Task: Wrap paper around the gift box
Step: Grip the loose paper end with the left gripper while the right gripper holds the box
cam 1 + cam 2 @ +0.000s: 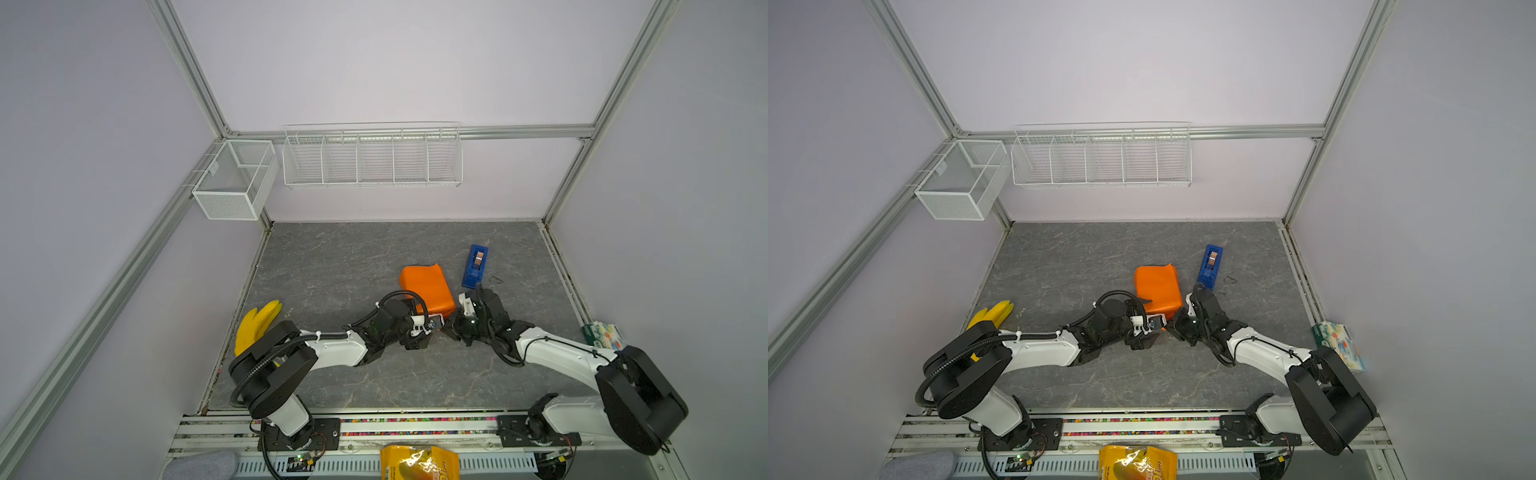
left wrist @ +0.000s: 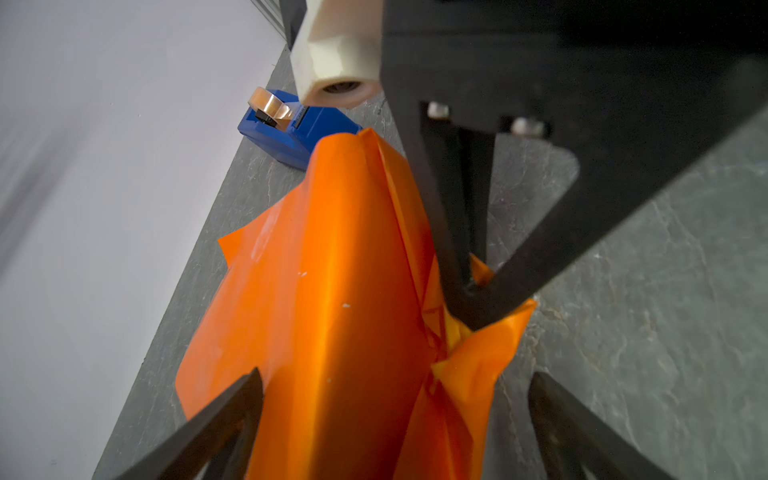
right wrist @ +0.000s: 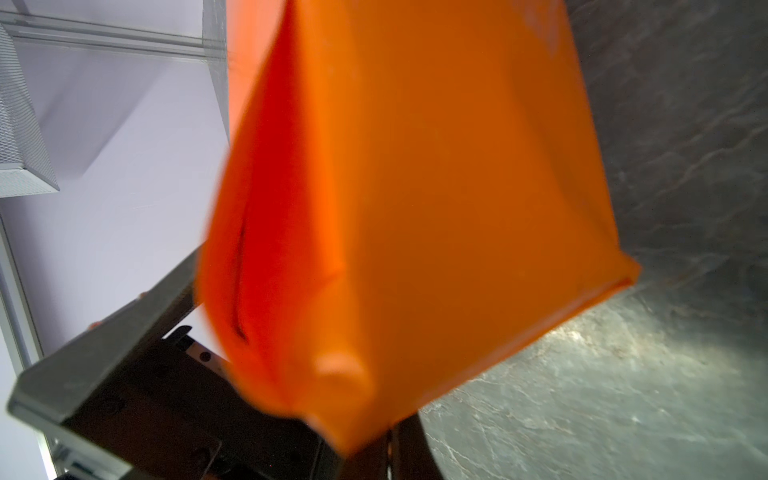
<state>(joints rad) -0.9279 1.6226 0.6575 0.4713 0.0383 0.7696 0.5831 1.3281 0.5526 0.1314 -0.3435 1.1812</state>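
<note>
One flap of the paper (image 1: 428,286) is clamped in the right end effector (image 2: 469,311), while the left end effector (image 2: 395,376) stands apart around the wrapped end.

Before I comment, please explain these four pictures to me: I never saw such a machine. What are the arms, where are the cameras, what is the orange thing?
These are two robot arms on a grey table, each ending in a pincer. Two pictures look down from above, nearly identical; the other two come from a camera on each wrist. The orange thing is paper folded into a box-shaped parcel; the gift box inside does not show. A blue tape dispenser stands beside it. The left pincer is open, its fingers either side of the parcel. The right pincer is shut, its tip at the paper's folded end; whether it pinches the paper I cannot tell.
</note>
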